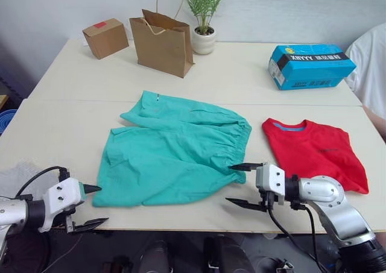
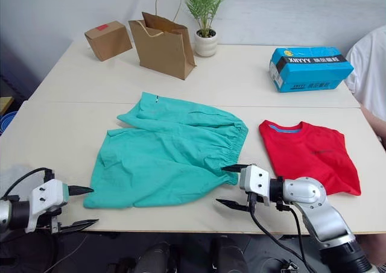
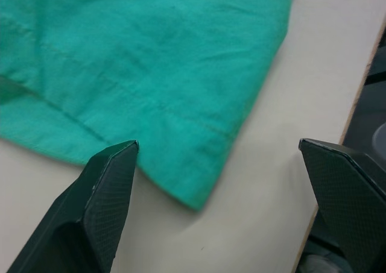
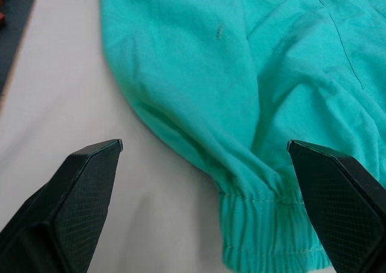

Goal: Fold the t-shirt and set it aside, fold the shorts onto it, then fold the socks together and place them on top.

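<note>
At the table's [image 1: 54, 128] right edge a person's white sleeve [image 1: 371, 62] is cut off by the frame. The paper bag [image 1: 161, 41] stands open, its contents hidden. The shorts [image 1: 175, 149] lie spread flat mid-table, the folded t-shirt [image 1: 316, 152] just to their right. The left gripper [image 1: 90, 207] gapes wide and empty at the shorts' hem corner; the right gripper [image 1: 244, 185], equally wide and empty, sits at the waistband corner
</note>
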Robot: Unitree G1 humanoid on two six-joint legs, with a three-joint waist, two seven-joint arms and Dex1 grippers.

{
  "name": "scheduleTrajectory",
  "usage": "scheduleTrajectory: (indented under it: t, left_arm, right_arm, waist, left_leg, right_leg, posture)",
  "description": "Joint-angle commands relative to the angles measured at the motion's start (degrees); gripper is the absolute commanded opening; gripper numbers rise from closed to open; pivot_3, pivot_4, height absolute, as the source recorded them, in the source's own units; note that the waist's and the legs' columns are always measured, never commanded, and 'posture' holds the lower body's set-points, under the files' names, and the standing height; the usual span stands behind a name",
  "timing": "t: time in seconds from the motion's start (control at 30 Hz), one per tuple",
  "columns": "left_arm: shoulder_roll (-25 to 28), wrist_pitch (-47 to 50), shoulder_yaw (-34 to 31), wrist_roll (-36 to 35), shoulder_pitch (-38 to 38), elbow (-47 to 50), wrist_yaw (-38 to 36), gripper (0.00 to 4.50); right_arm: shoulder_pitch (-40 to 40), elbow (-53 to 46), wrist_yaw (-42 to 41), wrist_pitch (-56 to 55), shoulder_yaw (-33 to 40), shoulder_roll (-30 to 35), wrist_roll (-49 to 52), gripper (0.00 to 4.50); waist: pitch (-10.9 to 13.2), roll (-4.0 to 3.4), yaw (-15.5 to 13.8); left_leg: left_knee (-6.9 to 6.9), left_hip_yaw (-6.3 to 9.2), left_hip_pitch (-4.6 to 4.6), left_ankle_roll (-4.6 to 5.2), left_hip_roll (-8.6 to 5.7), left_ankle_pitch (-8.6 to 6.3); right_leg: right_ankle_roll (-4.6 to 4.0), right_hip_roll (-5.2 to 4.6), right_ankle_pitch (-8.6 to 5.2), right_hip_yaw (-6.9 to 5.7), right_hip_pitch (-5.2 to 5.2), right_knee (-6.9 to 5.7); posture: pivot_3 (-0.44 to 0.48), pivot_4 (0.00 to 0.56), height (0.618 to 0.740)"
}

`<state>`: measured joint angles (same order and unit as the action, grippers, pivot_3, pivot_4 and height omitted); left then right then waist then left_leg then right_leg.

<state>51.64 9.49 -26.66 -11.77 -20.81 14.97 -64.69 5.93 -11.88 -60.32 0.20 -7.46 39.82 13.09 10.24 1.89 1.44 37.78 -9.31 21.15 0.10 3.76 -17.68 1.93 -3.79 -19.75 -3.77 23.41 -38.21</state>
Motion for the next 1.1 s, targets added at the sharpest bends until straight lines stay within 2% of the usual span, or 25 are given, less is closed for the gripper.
scheduleTrajectory:
  t: [0.03, 0.1, 0.2, 0.3, 0.53, 0.57, 0.7, 0.73, 0.87, 1.1]
  left_arm:
    - [-1.1, -2.5, 0.1, 1.7, 1.2, -0.9, 4.1, 4.47]
    - [-0.7, -3.3, 1.5, 2.8, 2.0, -1.5, 4.9, 4.47]
    - [1.6, -5.6, 4.2, 4.9, 1.8, -2.6, 3.4, 4.5]
    - [2.6, -6.4, 4.9, 5.2, 1.3, -3.7, 3.2, 3.88]
    - [1.1, -5.6, 5.7, 1.9, 2.8, -4.4, 3.5, 1.73]
    - [1.3, -5.4, 5.3, 0.9, 1.9, -4.1, 2.2, 1.42]
    - [1.9, -0.2, 0.1, -11.0, -4.0, 1.2, -6.9, 0.17]
    - [2.4, 2.1, -0.8, -12.7, -5.0, 2.5, -7.8, 0.04]
    - [5.4, 10.6, -5.2, -17.5, -11.6, 8.4, -12.7, 0.04]
    - [9.4, 25.7, -14.2, -24.7, -22.7, 19.3, -20.2, 0.04]
  right_arm:
    - [1.0, 1.9, 0.4, -2.6, -0.3, -0.1, -1.9, 4.5]
    - [1.5, 3.5, 0.5, -3.7, -0.5, -0.3, -2.9, 4.5]
    - [3.1, 6.1, -0.1, -5.6, -1.4, -0.3, -4.0, 3.56]
    - [4.9, 9.1, -0.8, -8.3, -2.0, -0.5, -5.1, 2.53]
    - [7.9, 14.1, -1.1, -13.5, -3.4, -1.9, -6.6, 0.06]
    - [8.1, 14.4, -1.4, -14.0, -3.3, -2.0, -6.4, 0.0]
    - [5.3, 11.3, -7.7, -14.4, -2.0, 1.0, -0.6, 0.0]
    - [4.1, 10.3, -9.4, -14.6, -1.6, 2.0, 0.9, 0.0]
    - [-2.6, 4.5, -15.8, -13.3, 0.9, 7.2, 8.3, 0.0]
    - [-9.3, 4.9, -16.6, -17.7, 4.0, 10.8, 6.2, 0.0]
  waist:
    - [0.0, 0.0, 0.1]
    - [0.0, 0.0, 0.2]
    - [0.0, -0.01, 0.3]
    - [0.0, -0.07, 0.6]
    - [0.0, -0.18, 0.5]
    - [0.0, -0.18, 0.3]
    - [0.0, -0.17, 0.4]
    - [0.0, -0.17, 0.4]
    - [0.0, -0.14, 0.3]
    - [0.0, -0.04, 0.4]
  left_leg:
    - [-0.05, 0.0, 0.0, -0.01, 0.0, 0.01]
    - [-0.15, -0.01, -0.01, -0.05, 0.0, 0.03]
    - [-0.23, -0.03, -0.04, -0.2, 0.0, 0.12]
    - [-0.34, -0.09, -0.1, -0.22, -0.01, 0.14]
    - [-0.48, -0.11, -0.22, -0.15, -0.01, 0.21]
    - [-0.47, -0.11, -0.22, -0.15, -0.01, 0.21]
    - [-0.46, -0.1, -0.17, -0.18, 0.0, 0.22]
    - [-0.49, -0.1, -0.14, -0.33, 0.01, 0.27]
    - [-0.5, -0.03, -0.08, -0.33, 0.04, 0.27]
    - [-0.48, -0.01, -0.15, -0.17, 0.02, 0.18]
  right_leg:
    - [-0.01, 0.0, 0.0, -0.02, 0.01, 0.0]
    - [-0.03, 0.0, -0.02, -0.06, 0.03, 0.02]
    - [-0.04, 0.02, -0.03, -0.09, 0.06, 0.02]
    - [-0.05, 0.02, -0.03, -0.07, 0.06, 0.04]
    - [-0.06, 0.05, -0.03, -0.05, 0.05, -0.03]
    - [-0.06, 0.05, -0.03, -0.05, 0.06, -0.05]
    - [-0.06, 0.05, -0.03, -0.05, 0.06, -0.02]
    - [-0.06, 0.05, -0.03, -0.05, 0.08, 0.06]
    - [-0.05, 0.12, -0.03, -0.11, 0.02, 0.27]
    - [-0.05, 0.16, -0.03, -0.1, -0.04, 0.3]
  posture:
    - [0.0, 0.15, 0.74]
    - [0.0, 0.15, 0.74]
    - [0.0, 0.15, 0.74]
    - [0.0, 0.15, 0.74]
    - [0.0, 0.15, 0.74]
    - [0.0, 0.15, 0.74]
    - [0.0, 0.15, 0.74]
    - [0.0, 0.15, 0.74]
    - [0.0, 0.15, 0.74]
    - [0.0, 0.15, 0.74]
